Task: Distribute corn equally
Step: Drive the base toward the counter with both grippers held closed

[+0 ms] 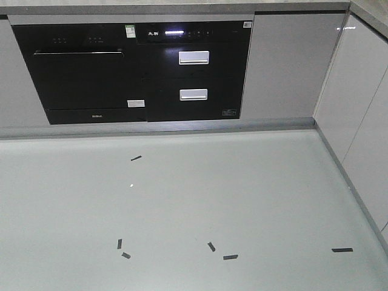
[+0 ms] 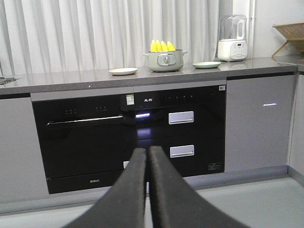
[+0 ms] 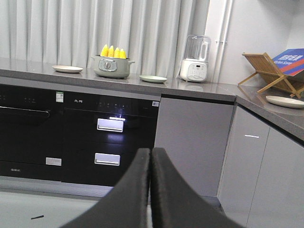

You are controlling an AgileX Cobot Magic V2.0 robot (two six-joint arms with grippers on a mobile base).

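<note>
Several yellow cobs of corn (image 2: pixel 162 46) stand upright in a pale green pot (image 2: pixel 165 61) on the grey counter, far ahead of both arms. The same corn (image 3: pixel 113 52) and pot (image 3: pixel 111 66) show in the right wrist view. A cream plate (image 2: pixel 123 71) lies left of the pot and a light green plate (image 2: pixel 206 64) lies right of it. My left gripper (image 2: pixel 147 151) is shut with nothing in it, low in front of the black oven. My right gripper (image 3: pixel 150 152) is also shut and holds nothing. The front view shows no corn and no gripper.
Black built-in appliances (image 1: pixel 133 70) fill the cabinet front under the counter (image 2: pixel 57 80). A white blender (image 3: pixel 195 59) stands right of the green plate. A wooden rack (image 3: pixel 270 71) and another plate (image 3: pixel 285 100) sit on the side counter. Black tape marks (image 1: pixel 230 257) dot the pale floor.
</note>
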